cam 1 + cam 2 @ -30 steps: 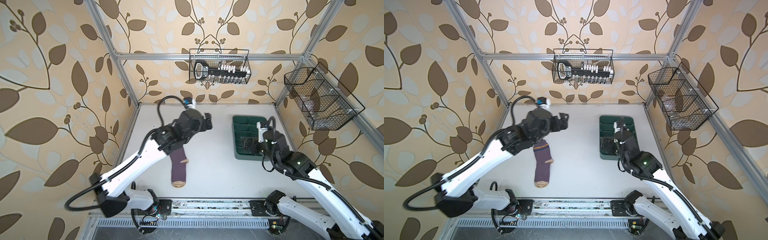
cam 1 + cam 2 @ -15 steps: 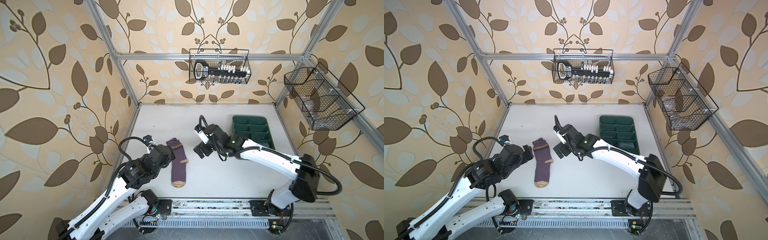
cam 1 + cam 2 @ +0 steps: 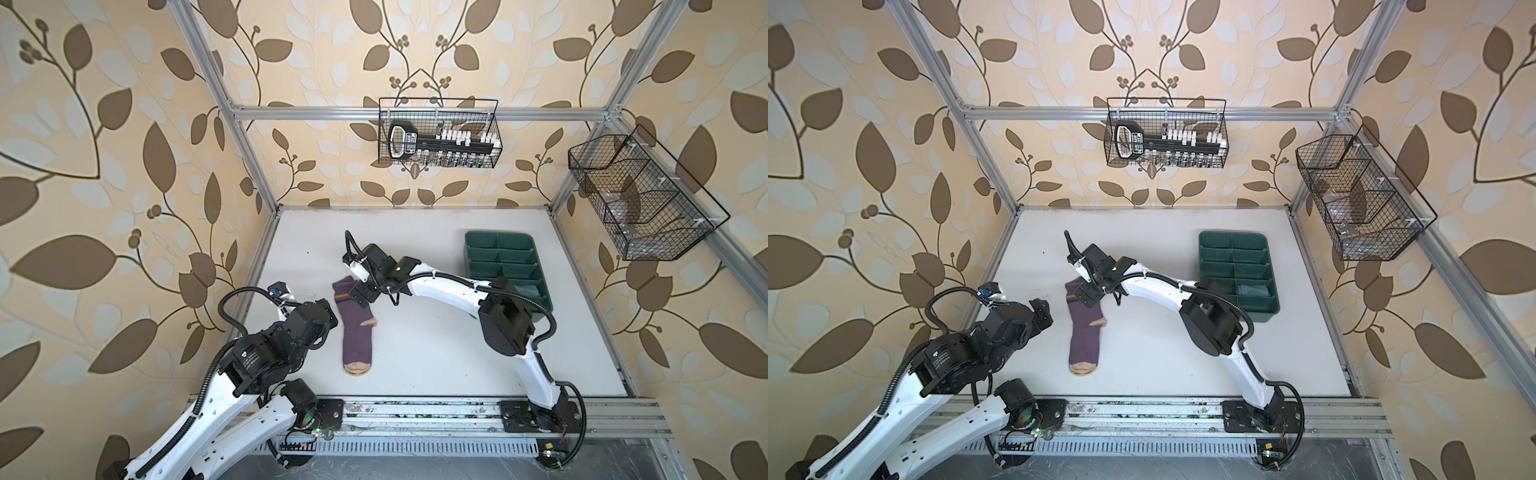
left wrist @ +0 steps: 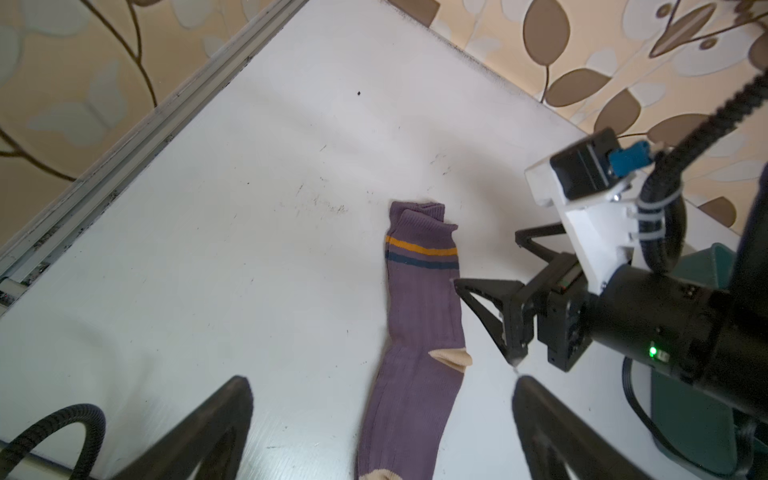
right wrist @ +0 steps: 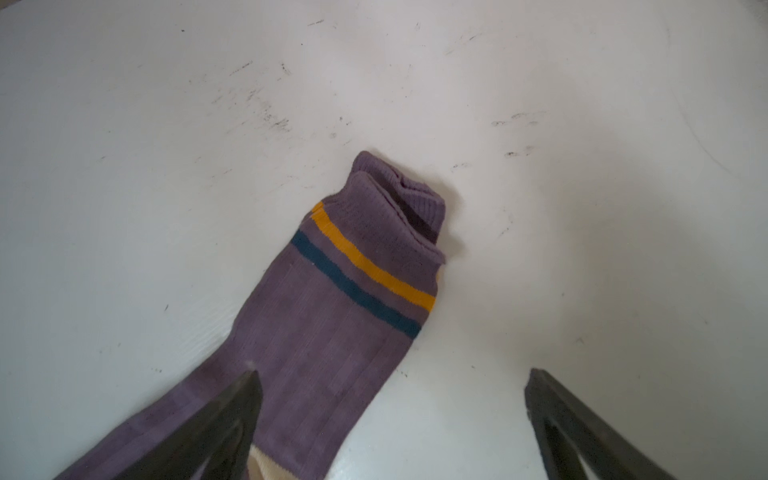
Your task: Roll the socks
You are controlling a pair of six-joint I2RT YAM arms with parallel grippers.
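Both top views show the table with a green tray beyond the right arm's elbow, and the purple sock lying flat between the grippers. Right gripper hangs over its cuff end, jaws wide and empty (one finger above the leg). Left gripper sits just beside its leg, equally wide and empty.

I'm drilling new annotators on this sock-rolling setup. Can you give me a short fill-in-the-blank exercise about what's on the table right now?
1. The sock lying flat on the table is mostly ___.
2. The right hand hovers nearer the sock's ___ than its toe.
3. The left hand, beside the sock, has its jaws ___.
4. The compartment tray is ___.
Missing words: purple; cuff; open; green.
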